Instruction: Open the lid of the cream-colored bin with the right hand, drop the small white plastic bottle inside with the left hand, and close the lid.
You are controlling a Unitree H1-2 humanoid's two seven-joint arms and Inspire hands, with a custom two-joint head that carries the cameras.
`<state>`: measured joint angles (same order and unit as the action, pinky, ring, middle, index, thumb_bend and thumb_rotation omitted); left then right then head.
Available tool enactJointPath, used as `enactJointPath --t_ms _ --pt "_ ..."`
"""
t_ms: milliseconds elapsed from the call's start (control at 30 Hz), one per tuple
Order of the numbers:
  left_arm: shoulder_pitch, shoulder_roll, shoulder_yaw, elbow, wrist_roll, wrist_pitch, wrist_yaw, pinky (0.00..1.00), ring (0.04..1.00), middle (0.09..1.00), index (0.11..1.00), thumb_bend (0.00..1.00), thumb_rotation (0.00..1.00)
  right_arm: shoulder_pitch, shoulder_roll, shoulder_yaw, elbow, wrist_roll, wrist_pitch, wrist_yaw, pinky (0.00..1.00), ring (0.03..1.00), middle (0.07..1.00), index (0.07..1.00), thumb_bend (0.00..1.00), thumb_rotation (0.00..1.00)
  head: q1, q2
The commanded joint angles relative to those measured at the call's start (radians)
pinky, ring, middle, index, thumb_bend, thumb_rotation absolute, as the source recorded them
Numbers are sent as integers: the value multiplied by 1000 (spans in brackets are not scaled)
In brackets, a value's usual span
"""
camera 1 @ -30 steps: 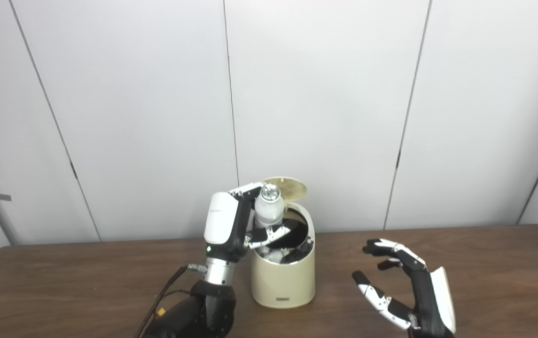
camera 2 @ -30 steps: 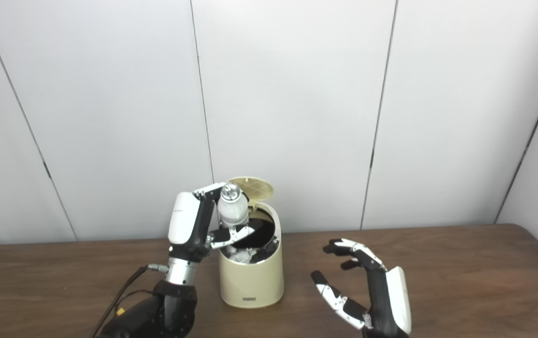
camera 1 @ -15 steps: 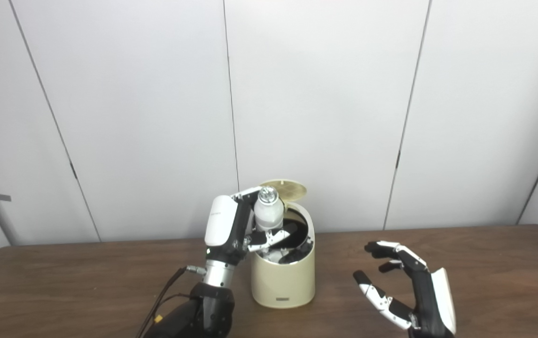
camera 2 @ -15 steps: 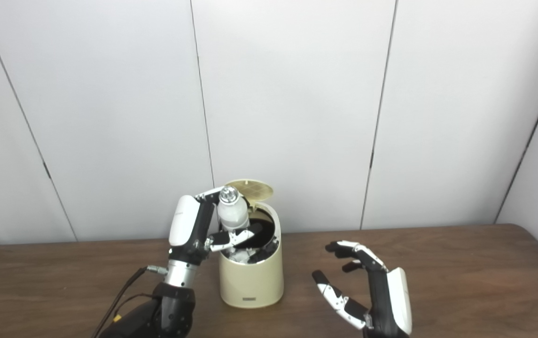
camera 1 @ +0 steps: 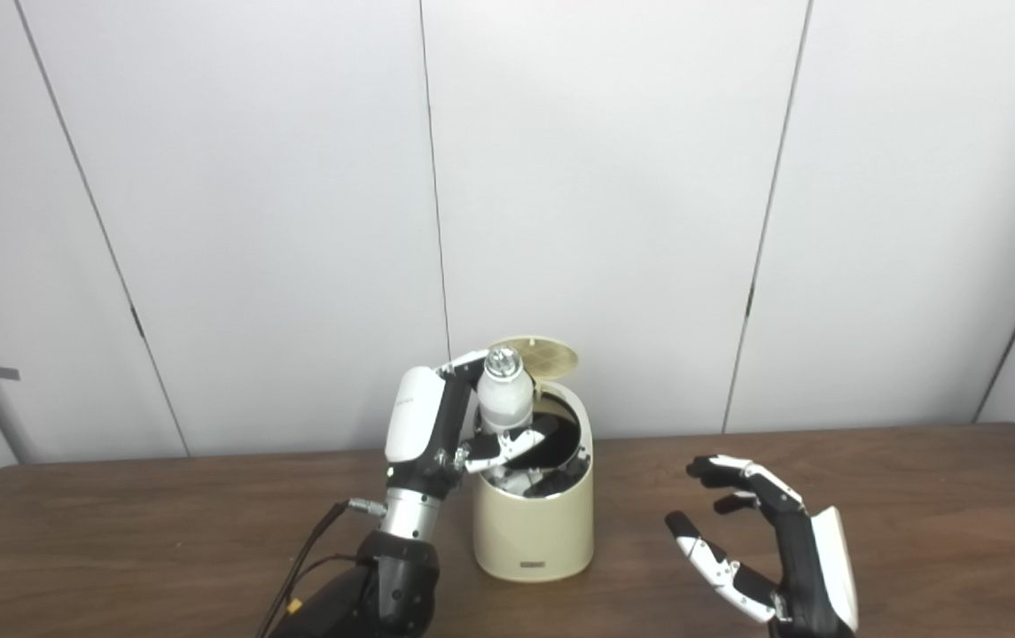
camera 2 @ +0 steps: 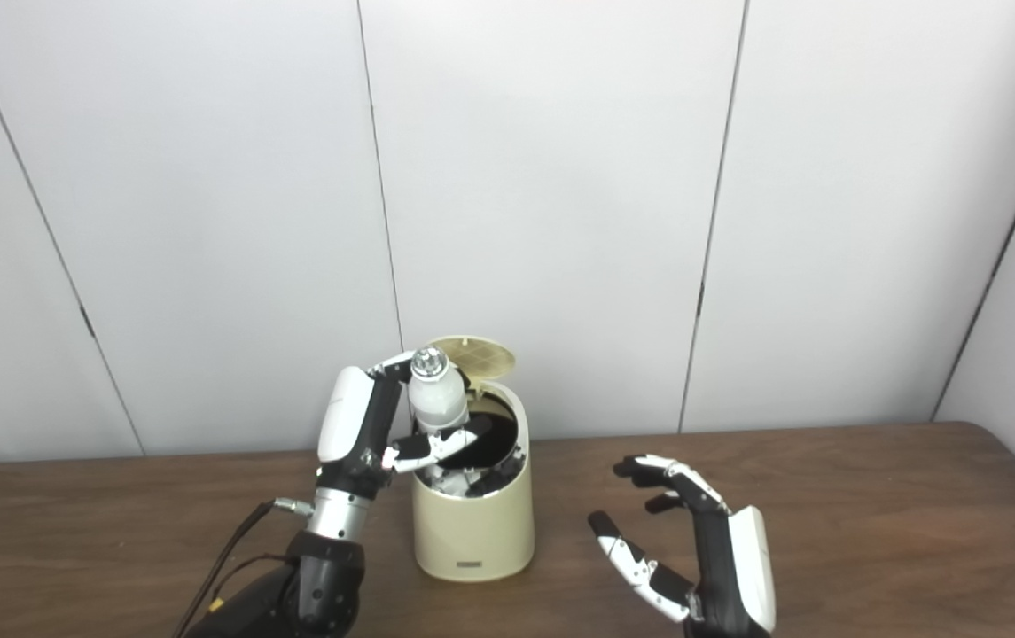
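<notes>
Lid of cream-colored plastic bin stands open; left robot hand grasps small white plastic bottle above it, right robot hand released; drop and closing remain.

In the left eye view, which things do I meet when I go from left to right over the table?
Left robot hand holding the small white plastic bottle → cream-colored round bin with its lid open → right robot hand, open, above the brown wooden table.

Left hand clenched, right hand spread
</notes>
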<state>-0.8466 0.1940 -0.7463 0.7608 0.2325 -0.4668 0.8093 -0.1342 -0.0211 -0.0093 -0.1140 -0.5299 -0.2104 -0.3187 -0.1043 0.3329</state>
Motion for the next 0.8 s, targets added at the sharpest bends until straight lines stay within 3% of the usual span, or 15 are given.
enactJointPath --t_ms 0,67,133,567,767 --pt "-36 6 19 -22 -1 -3 -13 499 562 578 551 901 159 -33 0 2 -30 1 -37 -19 539 663 698 610 279 331 1 0" --pt "-34 5 23 -23 1 -3 -17 499 564 581 568 981 191 -33 -1 1 -29 0 -38 -20 536 661 699 611 280 334 2 1" --pt "-32 5 25 -24 4 -3 -18 499 564 581 572 996 206 -33 -2 1 -31 -2 -38 -20 530 656 695 607 278 334 5 3" --pt "-8 16 17 -50 5 -3 -35 503 567 579 575 1000 242 -32 1 6 -49 -4 -19 -7 499 639 691 604 276 324 14 7" --pt "11 20 33 -71 -24 -3 -90 516 582 593 591 1000 362 -31 -1 6 -44 -6 -19 -9 491 638 688 615 273 280 16 7"
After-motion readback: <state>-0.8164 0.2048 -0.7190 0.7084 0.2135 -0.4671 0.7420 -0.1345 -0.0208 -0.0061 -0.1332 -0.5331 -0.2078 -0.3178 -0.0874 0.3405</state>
